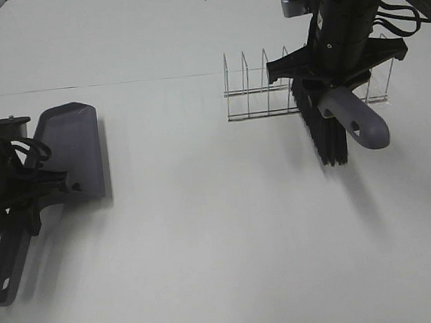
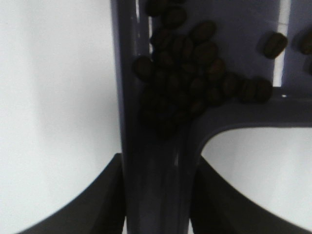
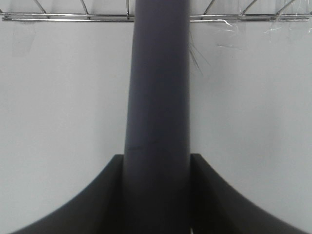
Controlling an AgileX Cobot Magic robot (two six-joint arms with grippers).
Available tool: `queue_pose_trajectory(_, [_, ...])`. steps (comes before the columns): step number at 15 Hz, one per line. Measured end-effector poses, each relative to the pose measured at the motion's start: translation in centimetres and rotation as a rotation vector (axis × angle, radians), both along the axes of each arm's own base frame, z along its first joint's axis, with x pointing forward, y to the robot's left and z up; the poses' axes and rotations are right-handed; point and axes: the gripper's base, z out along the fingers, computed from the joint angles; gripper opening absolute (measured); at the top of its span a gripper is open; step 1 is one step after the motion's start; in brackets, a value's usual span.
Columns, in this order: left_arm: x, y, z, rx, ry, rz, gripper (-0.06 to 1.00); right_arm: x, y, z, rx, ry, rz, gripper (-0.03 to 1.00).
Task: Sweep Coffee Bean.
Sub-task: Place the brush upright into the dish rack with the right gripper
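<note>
The coffee beans (image 2: 185,83) lie piled inside the grey-purple dustpan (image 2: 146,48), in the corner where the pan meets its handle. My left gripper (image 2: 156,195) is shut on the dustpan's handle. At the table's left the dustpan (image 1: 71,148) shows its inside, and a few beans just show in the exterior high view. My left gripper (image 1: 23,205) holds it there. My right gripper (image 1: 329,76) is shut on the brush handle (image 1: 359,119); the black bristles (image 1: 325,133) point down beside the wire rack. In the right wrist view the handle (image 3: 158,97) runs between the fingers of my right gripper (image 3: 157,195).
A wire rack (image 1: 269,89) with upright dividers stands at the back right, just behind the brush; its lower rail (image 3: 73,17) shows in the right wrist view. The white table (image 1: 223,244) stretches between the two arms.
</note>
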Motion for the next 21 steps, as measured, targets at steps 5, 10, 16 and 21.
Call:
queue_pose_trajectory(5, [-0.2,0.0,0.0,0.004,0.016,0.0,0.33,1.3,0.4,-1.9,-0.012,0.007,0.015,0.36])
queue_pose_trajectory(10, [-0.2,0.0,0.0,0.004,0.017,0.0,0.33,4.5,0.9,-2.0,-0.023,-0.054,0.003,0.36])
queue_pose_trajectory(16, [-0.2,0.1,0.0,0.006,0.018,-0.002,0.33,7.4,-0.7,-2.9,0.0,-0.079,-0.012,0.36])
queue_pose_trajectory(21, [-0.2,0.1,0.0,0.011,0.017,-0.007,0.33,7.4,-0.5,-3.0,0.022,-0.072,0.015,0.36])
